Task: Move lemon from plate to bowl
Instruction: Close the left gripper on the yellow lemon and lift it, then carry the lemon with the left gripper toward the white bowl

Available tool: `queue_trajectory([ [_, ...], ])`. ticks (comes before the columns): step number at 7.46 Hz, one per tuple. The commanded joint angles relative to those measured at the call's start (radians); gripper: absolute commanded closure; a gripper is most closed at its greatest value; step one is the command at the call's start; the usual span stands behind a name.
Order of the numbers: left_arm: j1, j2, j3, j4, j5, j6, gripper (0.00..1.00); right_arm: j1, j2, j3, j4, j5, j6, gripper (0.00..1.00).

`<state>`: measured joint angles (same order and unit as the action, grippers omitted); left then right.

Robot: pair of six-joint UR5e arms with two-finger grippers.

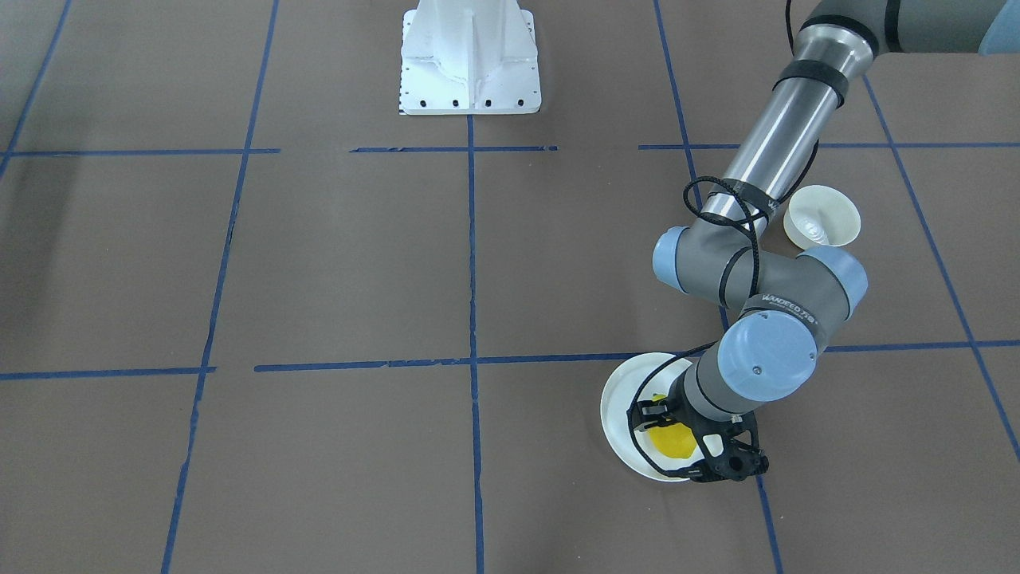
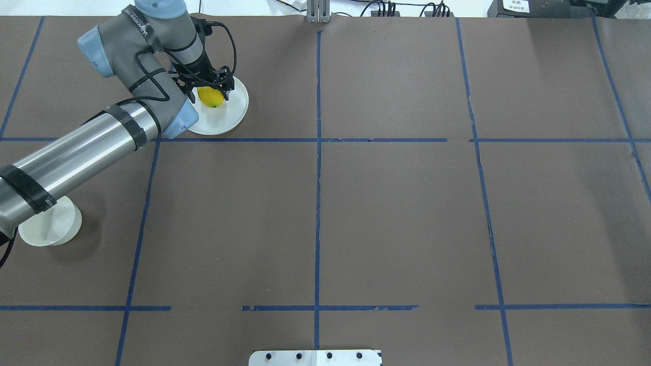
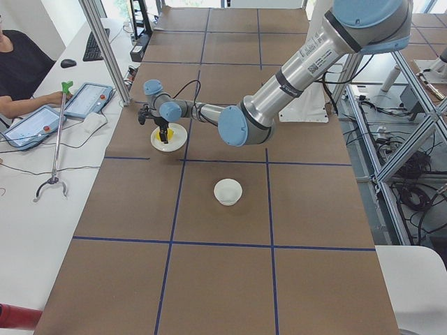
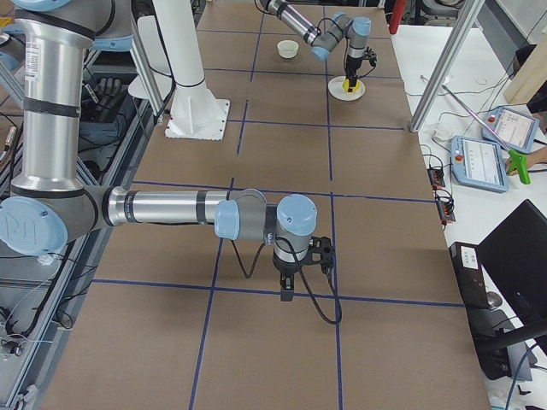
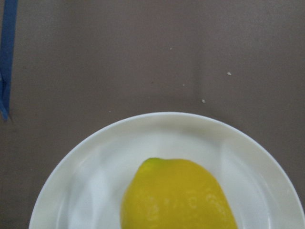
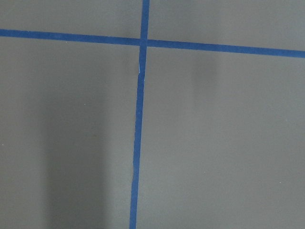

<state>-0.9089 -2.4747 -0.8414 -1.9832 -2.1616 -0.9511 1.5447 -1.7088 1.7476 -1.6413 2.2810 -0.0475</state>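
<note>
reading the overhead view, we find the lemon (image 2: 211,97) lying on the plate (image 2: 224,122) directly beneath the left gripper (image 2: 210,90). its two fingers stand spread, one on each side of the fruit, with no firm contact that we can make out. the lemon's long axis seems to run roughly across the line between the fingers, green tip toward the robot, so a squeeze would likely land on its sides, though we cannot be sure. the bowl (image 1: 845,227) sits well apart, nearer the robot's base on the same side. the right gripper (image 4: 291,286) hangs far off, and we cannot tell whether its fingers are parted.
</note>
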Motion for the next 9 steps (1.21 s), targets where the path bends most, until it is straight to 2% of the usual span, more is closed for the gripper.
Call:
queue_trajectory([
  [1, -0.001, 0.0, 0.002, -0.041, 0.002, -0.046, 1.0, 0.0, 0.0, 0.0, 0.0, 0.0, 0.0, 0.0],
  [3, -0.036, 0.008, -0.02, -0.042, -0.001, -0.044, 1.0, 0.0, 0.0, 0.001, 0.0, 0.0, 0.0, 0.0],
  [4, -0.047, 0.075, -0.118, -0.02, -0.001, -0.041, 1.0, 0.0, 0.0, 0.001, 0.0, -0.002, 0.0, 0.0],
  [7, -0.082, 0.322, -0.553, 0.198, 0.0, 0.035, 1.0, 0.0, 0.0, 0.0, 0.0, -0.002, 0.0, 0.0],
  [9, -0.091, 0.565, -0.822, 0.221, 0.006, 0.083, 1.0, 0.0, 0.0, 0.0, 0.0, -0.002, 0.0, 0.0],
])
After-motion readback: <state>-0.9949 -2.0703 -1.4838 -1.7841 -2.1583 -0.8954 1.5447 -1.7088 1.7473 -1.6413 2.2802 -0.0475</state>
